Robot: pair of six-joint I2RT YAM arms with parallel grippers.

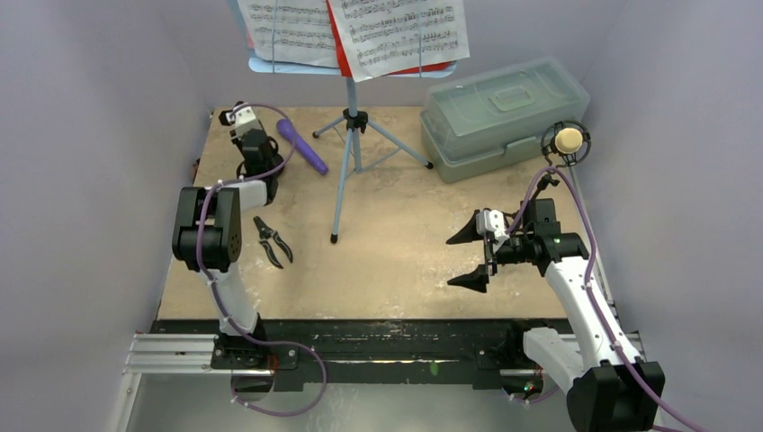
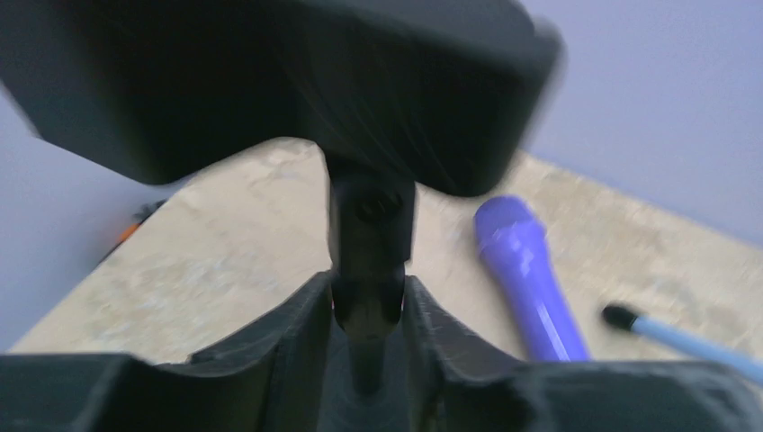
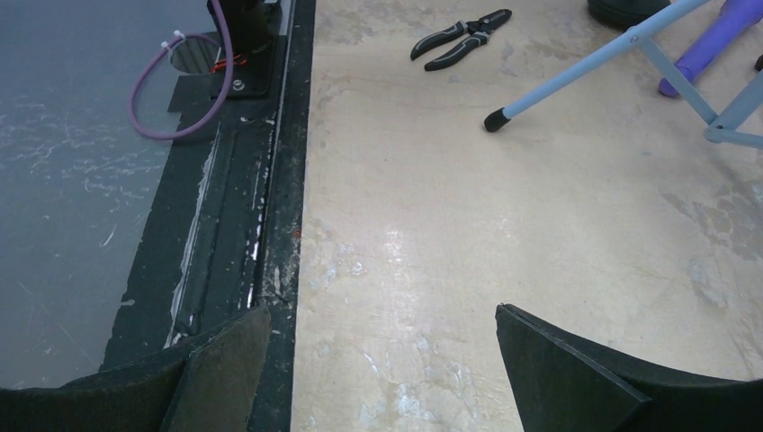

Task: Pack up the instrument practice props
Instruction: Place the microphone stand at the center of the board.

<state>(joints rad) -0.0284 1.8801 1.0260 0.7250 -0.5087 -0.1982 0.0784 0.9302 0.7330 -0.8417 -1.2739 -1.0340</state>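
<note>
**From above:** The translucent grey-green box (image 1: pixel 502 117) sits at the far right of the table (image 1: pixel 396 261), lid down; its contents cannot be made out. The pale-blue music rack (image 1: pixel 349 135) stands upright at back centre, with sheet-music pages (image 1: pixel 360 31) spread across its top. The purple microphone (image 1: pixel 301 146) lies flat just left of the rack. The tan microphone (image 1: pixel 568 140) sits in a black ring holder (image 1: pixel 550 137) by the right edge. Pliers (image 1: pixel 273 241) lie near the left arm. The right gripper (image 1: pixel 471 256) hangs over bare table.

**Left wrist:** The left gripper (image 2: pixel 367 310) is clamped on the stem of a black mic holder (image 2: pixel 369 211), with the purple microphone just beyond.

**Right wrist:** The right gripper's fingers (image 3: pixel 576 378) are spread wide apart.
</note>
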